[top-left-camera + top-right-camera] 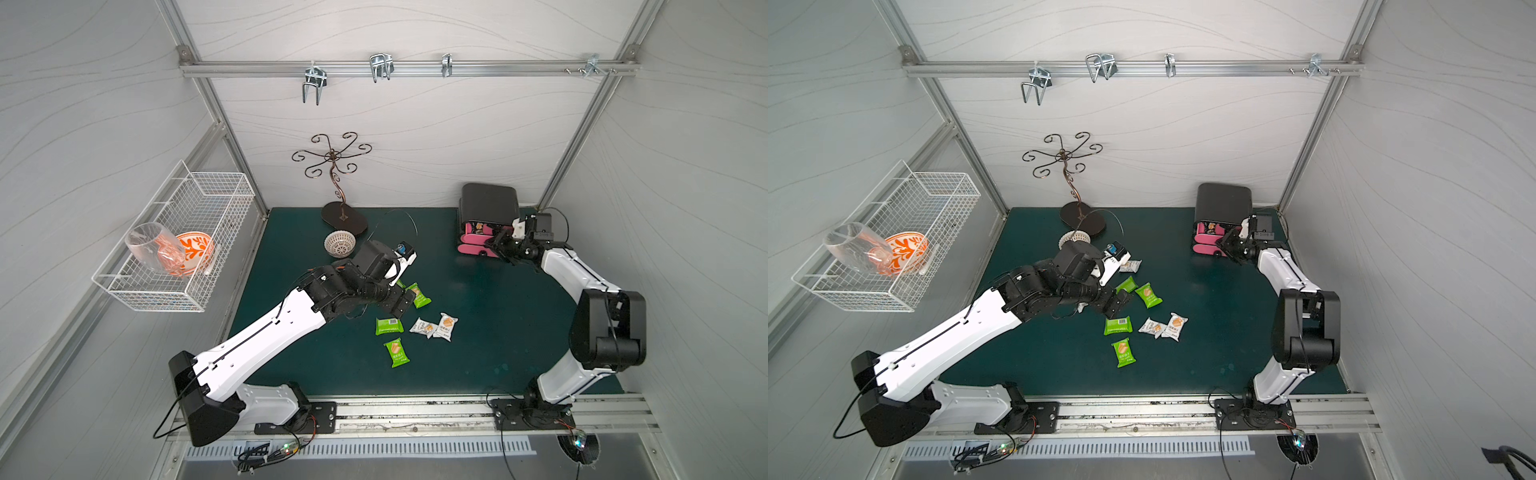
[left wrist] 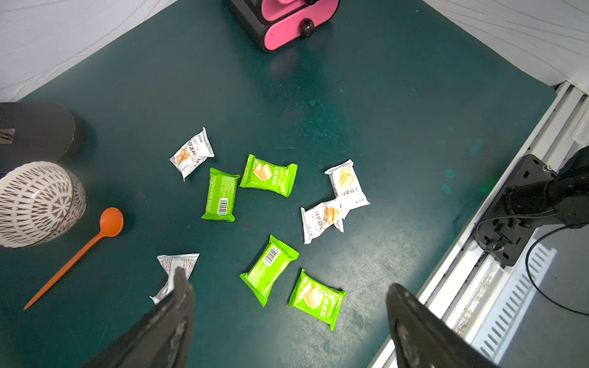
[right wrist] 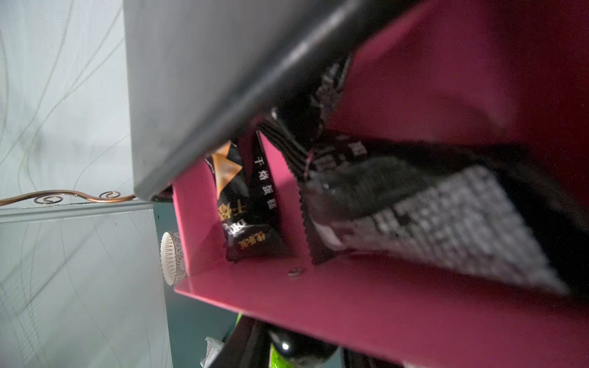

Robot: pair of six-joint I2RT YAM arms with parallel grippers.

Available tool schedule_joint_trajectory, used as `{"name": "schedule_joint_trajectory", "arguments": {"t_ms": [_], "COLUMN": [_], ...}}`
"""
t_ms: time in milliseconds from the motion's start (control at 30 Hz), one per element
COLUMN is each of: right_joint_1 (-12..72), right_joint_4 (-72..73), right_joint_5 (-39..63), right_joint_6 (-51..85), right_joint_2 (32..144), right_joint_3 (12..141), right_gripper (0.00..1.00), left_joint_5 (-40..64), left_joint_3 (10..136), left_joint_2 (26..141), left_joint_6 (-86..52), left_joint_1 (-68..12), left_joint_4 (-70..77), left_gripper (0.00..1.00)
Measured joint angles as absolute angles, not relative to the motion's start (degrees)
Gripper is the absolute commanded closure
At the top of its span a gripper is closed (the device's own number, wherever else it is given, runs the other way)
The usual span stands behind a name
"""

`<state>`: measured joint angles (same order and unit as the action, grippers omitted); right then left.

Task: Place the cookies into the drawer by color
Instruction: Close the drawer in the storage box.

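Several cookies lie loose in mid-table: green packets [image 2: 268,175] [image 2: 220,195] [image 2: 269,269] [image 2: 316,299] and white ones [image 2: 192,153] [image 2: 346,184] [image 2: 322,220]. My left gripper [image 2: 288,283] hovers open above them, and one finger covers part of another white packet [image 2: 173,270]. In both top views it [image 1: 401,301] [image 1: 1115,301] hangs beside a green packet [image 1: 419,295]. The black cabinet's top pink drawer [image 3: 350,302] is pulled out and holds black cookies [image 3: 248,223] [image 3: 430,216]. My right gripper [image 3: 301,357] [image 1: 496,245] is shut on that drawer's black knob.
A patterned bowl [image 1: 340,243], an orange spoon [image 2: 79,251] and a copper cup-tree stand [image 1: 344,218] stand at the back left. A wire basket [image 1: 174,249] with a glass and an orange bowl hangs on the left wall. A metal rail [image 1: 415,415] borders the front.
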<state>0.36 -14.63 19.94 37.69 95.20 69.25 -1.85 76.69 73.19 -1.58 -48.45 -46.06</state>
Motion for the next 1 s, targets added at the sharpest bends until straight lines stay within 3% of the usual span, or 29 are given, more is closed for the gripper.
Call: {"name": "schedule_joint_trajectory", "arguments": {"t_ms": [167, 300, 367, 467, 700, 1000], "right_joint_1": [0.34, 0.27, -0.05, -1.63, -6.04, -5.72], "right_joint_4": [-15.25, -15.66, -15.33, -13.37, -3.88, 7.27], "right_joint_5": [18.74, 17.39, 16.78, 16.45, 17.23, 18.28], "right_joint_6": [37.5, 37.65, 38.15, 40.62, 50.3, 58.85], "right_joint_2": [93.76, 86.85, 82.08, 75.77, 78.02, 88.12], "right_joint_3": [69.32, 64.47, 60.93, 55.2, 48.56, 52.1], "right_gripper": [0.51, 0.55, 0.68, 1.0, 1.0, 1.0], "left_joint_5": [-2.17, -2.42, -2.44, -2.44, -2.76, -3.03], "left_joint_3": [76.69, 76.66, 76.66, 76.53, 76.25, 76.25], "left_joint_2": [73.19, 73.21, 73.19, 73.21, 73.21, 73.21], "left_joint_6": [-1.32, -1.06, -1.04, -1.06, -0.58, -0.16], "left_joint_1": [-48.45, -48.45, -48.45, -48.45, -49.36, -50.02], "left_joint_4": [-46.06, -46.06, -46.06, -46.04, -46.04, -46.06], "left_gripper": [0.05, 0.05, 0.05, 0.05, 0.05, 0.05]}}
